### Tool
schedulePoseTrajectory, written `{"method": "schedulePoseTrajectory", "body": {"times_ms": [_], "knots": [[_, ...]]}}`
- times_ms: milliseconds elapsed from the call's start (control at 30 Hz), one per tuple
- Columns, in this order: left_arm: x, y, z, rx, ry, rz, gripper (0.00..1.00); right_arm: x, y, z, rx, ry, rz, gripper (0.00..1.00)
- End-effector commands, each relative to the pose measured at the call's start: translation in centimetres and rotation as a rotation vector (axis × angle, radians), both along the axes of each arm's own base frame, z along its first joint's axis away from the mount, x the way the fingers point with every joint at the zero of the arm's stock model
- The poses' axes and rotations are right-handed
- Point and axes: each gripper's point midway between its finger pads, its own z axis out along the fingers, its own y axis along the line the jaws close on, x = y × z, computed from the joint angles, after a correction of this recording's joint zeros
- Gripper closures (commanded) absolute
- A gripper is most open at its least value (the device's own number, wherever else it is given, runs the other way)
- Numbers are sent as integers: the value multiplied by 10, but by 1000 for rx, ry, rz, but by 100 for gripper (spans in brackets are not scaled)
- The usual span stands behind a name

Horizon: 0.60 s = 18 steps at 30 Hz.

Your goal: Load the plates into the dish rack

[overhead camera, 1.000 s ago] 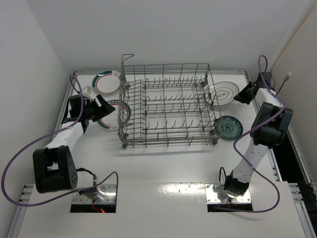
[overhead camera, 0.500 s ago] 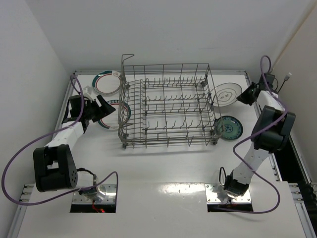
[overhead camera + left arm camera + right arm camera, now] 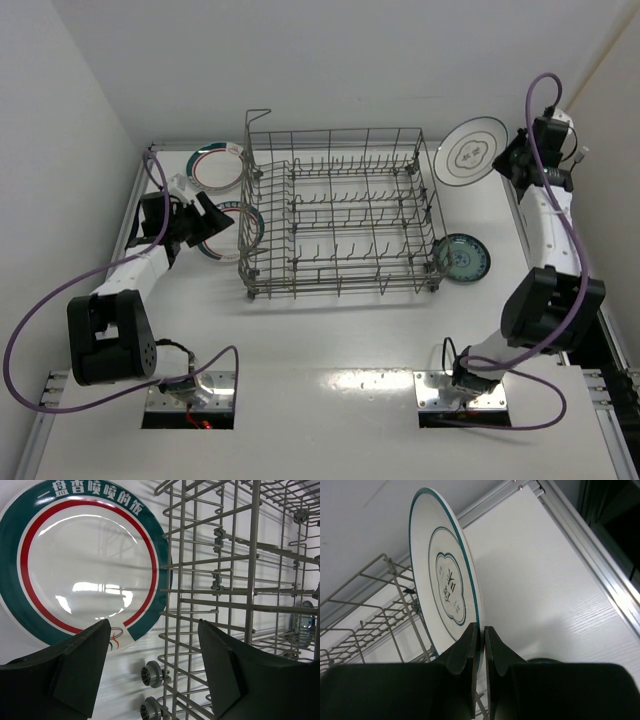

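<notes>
Over the desk's far right corner, the right claw (image 3: 508,162) pinches the rim of the ringed plate (image 3: 473,150). The plate is tilted on edge, clear of the desk (image 3: 340,340), just beside the rack's (image 3: 340,215) far right corner. Near the left edge, the left claw (image 3: 213,224) is spread and empty, facing a banded plate (image 3: 243,228) that lies flat by the rack's left side. A second banded plate (image 3: 217,167) lies in the far left corner. The teal plate (image 3: 462,257) lies by the rack's right side.

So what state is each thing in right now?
dish rack: upright, no plates loaded.
thin-ringed white plate: held on edge, off the table.
right fingers: shut on its rim.
teal plate: flat on table.
far green-and-red plate: flat on table.
near green-and-red plate: flat, beside rack.
left fingers: open, empty.
</notes>
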Motion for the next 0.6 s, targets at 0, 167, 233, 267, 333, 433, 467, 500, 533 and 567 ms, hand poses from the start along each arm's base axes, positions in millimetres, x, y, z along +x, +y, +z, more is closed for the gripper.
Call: {"method": "schedulePoseTrajectory", "body": {"times_ms": [0, 167, 233, 267, 333, 433, 467, 500, 533, 567], "knots": [[10, -3, 15, -4, -53, -22, 32, -9, 2, 60, -121, -131, -8, 100], [10, -7, 15, -22, -53, -36, 32, -39, 22, 93, -202, -193, -4, 100], [9, -9, 10, -31, -45, -47, 32, -50, 30, 98, -238, -195, 6, 100], [9, -9, 10, -39, -42, -43, 32, -60, 32, 106, -242, -218, 4, 100], [10, -11, 10, -44, -46, -52, 32, -68, 42, 109, -247, -224, 14, 100], [10, -13, 11, -59, -43, -55, 32, -82, 61, 112, -253, -228, 55, 100], [10, -13, 11, -59, -43, -55, 32, -84, 66, 108, -251, -219, 70, 100], [10, -13, 11, -59, -43, -55, 32, -87, 69, 109, -256, -215, 66, 100], [7, -13, 7, -60, -34, -55, 32, -93, 78, 102, -259, -196, 95, 100], [7, -15, 8, -66, -35, -64, 32, -96, 81, 100, -261, -194, 99, 100]]}}
